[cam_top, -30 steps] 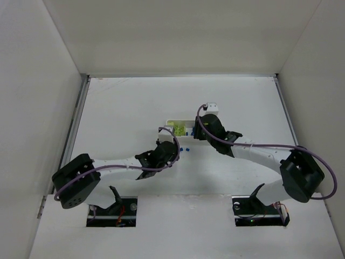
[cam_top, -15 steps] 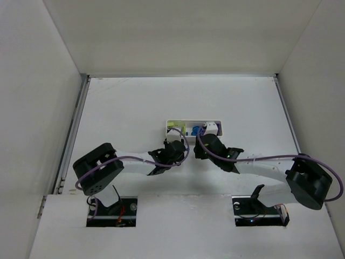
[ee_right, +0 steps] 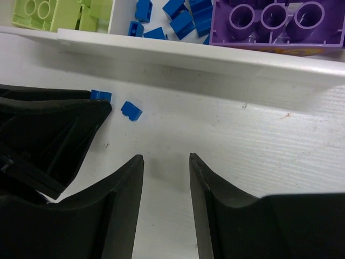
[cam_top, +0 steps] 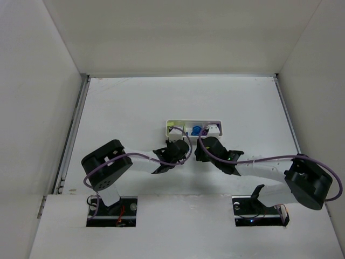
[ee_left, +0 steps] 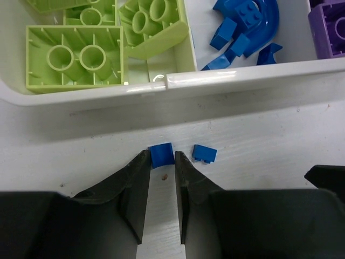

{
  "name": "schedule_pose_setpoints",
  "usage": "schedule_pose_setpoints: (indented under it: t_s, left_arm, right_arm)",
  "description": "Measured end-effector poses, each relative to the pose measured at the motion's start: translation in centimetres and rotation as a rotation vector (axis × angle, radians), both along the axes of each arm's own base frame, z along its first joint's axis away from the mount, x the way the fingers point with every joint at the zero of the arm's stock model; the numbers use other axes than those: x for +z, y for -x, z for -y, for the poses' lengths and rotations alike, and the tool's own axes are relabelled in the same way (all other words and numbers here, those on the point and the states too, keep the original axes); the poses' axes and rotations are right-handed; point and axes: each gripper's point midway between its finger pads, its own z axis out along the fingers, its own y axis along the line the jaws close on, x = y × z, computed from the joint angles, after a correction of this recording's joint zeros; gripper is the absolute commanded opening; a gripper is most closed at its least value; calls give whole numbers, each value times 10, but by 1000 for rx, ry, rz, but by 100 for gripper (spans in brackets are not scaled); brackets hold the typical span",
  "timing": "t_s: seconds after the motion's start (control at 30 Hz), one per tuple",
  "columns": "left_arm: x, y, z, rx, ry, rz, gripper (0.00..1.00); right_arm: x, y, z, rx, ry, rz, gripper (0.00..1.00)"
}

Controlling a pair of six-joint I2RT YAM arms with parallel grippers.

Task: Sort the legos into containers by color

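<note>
A tiny blue lego (ee_left: 161, 153) lies on the table just in front of the white tray (ee_left: 242, 81). My left gripper (ee_left: 161, 157) has its two fingertips pressed against the lego's sides. A second loose blue lego (ee_left: 205, 154) sits a little to its right, also visible from the right wrist (ee_right: 131, 110). My right gripper (ee_right: 166, 157) hovers open over bare table near the tray (ee_right: 215, 59), with nothing between its fingers. The tray holds yellow-green bricks (ee_left: 75, 56) on the left, blue pieces (ee_left: 245, 24) in the middle and purple bricks (ee_right: 275, 21) on the right.
From above, both grippers, left (cam_top: 180, 147) and right (cam_top: 198, 148), crowd together just in front of the tray (cam_top: 220, 125). The left gripper's black fingers (ee_right: 54, 129) fill the left of the right wrist view. White walls enclose the table.
The left arm has swung right toward the tray, and its jaws have narrowed onto the blue lego. The right gripper has drawn back from over the tray's right end to the table in front.
</note>
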Motion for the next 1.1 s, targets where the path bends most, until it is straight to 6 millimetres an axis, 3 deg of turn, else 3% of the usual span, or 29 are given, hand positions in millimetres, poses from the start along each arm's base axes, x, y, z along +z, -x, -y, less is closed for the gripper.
schedule_pose_setpoints:
  t_s: [0.1,0.33,0.6,0.7,1.1]
  left_arm:
    - [0,-2,-1,11,-4,8,13]
    - [6,6,-15,13,-2,16,12]
    - [80,21,-28,5,186,119,13]
    - [96,21,-32,11,236,140,13]
    - [80,24,-48,26,218,96,14]
  right_arm:
    - [0,-1,-2,9,-4,2,47]
    - [-19,-1,-10,59,56,-37,47]
    - [-24,-12,-29,108,95,-41,47]
    - [-29,-16,-33,120,118,-43,46]
    - [-29,-29,-46,143,141,-21,32]
